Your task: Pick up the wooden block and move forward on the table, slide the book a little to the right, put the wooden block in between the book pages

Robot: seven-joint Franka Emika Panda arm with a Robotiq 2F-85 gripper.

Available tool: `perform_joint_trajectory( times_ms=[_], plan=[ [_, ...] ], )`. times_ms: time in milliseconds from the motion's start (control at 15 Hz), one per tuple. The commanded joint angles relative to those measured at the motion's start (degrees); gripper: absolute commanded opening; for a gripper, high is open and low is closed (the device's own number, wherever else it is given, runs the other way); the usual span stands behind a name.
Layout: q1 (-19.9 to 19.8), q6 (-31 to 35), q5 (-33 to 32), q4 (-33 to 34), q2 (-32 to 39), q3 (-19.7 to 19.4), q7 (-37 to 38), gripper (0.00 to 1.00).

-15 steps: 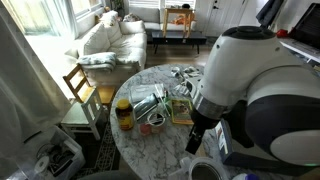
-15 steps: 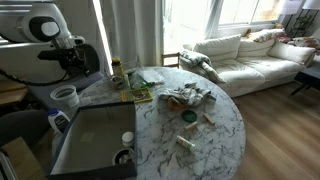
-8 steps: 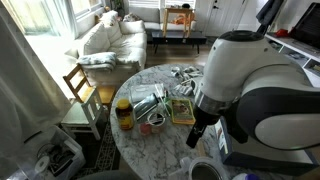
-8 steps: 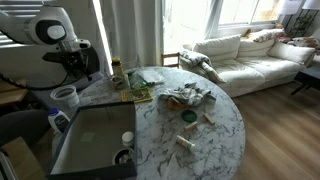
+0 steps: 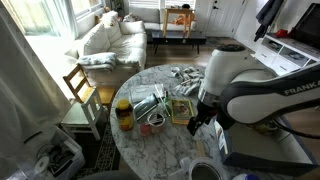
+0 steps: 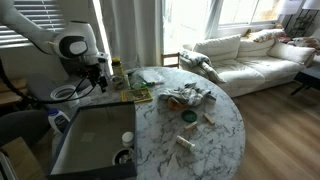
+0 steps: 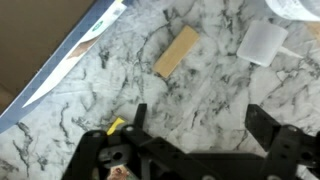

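Note:
The wooden block [image 7: 176, 52], a pale tan bar, lies flat on the marble table [image 7: 200, 85] in the wrist view, ahead of the gripper and close to the dark grey tray's edge. My gripper [image 7: 200, 125] hangs open above bare marble with nothing between its fingers [image 7: 137, 118]. In both exterior views the gripper [image 5: 194, 125] [image 6: 100, 82] hovers over the round table [image 5: 140, 142] [image 6: 215, 140], right beside the olive-yellow book [image 5: 181, 110] [image 6: 135, 95], which lies flat. I cannot pick out the block for sure in the exterior views.
A translucent plastic lid [image 7: 262, 42] lies beside the block. A yellow-lidded jar [image 5: 124, 113] and plastic containers [image 5: 150, 100] crowd mid-table. A dark grey tray [image 6: 90, 140] fills one side, with a white cup [image 6: 65, 97] near it. A chair [image 5: 80, 85] and sofa [image 6: 250, 55] stand beyond.
The arm has swung down and toward the table, bringing the gripper lower beside the book. The jaws stay open. Nothing on the table has moved.

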Motion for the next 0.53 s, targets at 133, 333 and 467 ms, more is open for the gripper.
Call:
perform_joint_trajectory(
  times_ms=[133, 333, 467],
  plan=[
    [0.9, 0.9, -2.5, 4.0, 8.1, -1.3, 2.0, 1.00],
    [1.3, 0.5, -3.0, 5.0, 11.4, -2.5, 4.6, 1.00],
    [1.4, 0.1, -2.5, 5.5, 12.9, -3.4, 6.6, 1.00]
  ],
)
